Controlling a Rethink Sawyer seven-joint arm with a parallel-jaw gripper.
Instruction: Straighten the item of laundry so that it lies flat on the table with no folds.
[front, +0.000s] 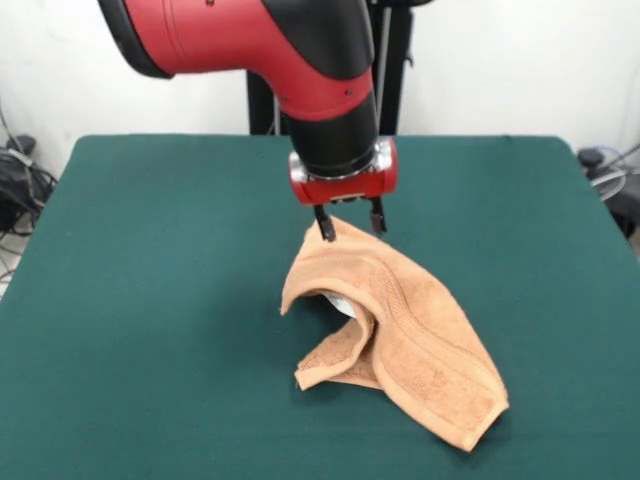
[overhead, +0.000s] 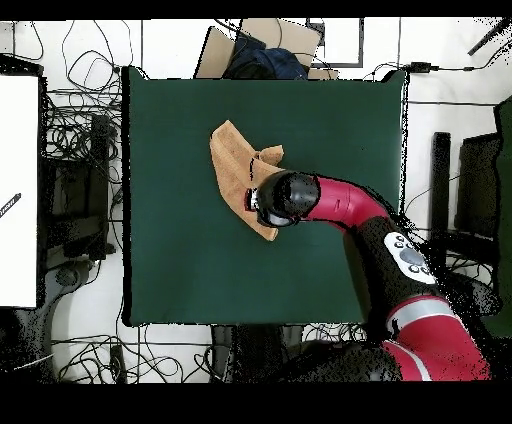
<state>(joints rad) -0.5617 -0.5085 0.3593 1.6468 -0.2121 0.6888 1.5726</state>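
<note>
Pincer (front: 350, 222) was found at the raised peak of the towel (front: 420, 330), its two dark fingers (front: 325, 224) set fully apart, with the right one pressed into the cloth's top edge; the fabric was not clamped between them. In the overhead view the arm's wrist covered the pincer entirely.

Tabletop (front: 150, 300), covered in dark green cloth, carried the towel near its middle, well clear of every edge. Red and black arm (overhead: 340, 200) reached over it from the base side.

Towel, peach-orange, was not flat: its upper part was lifted into a tent under the pincer, one flap curled under at the front, and the remainder trailed down to a corner resting on the green cloth. A woven border band ran along the draped side. Something pale showed inside the fold, too small to identify.
</note>
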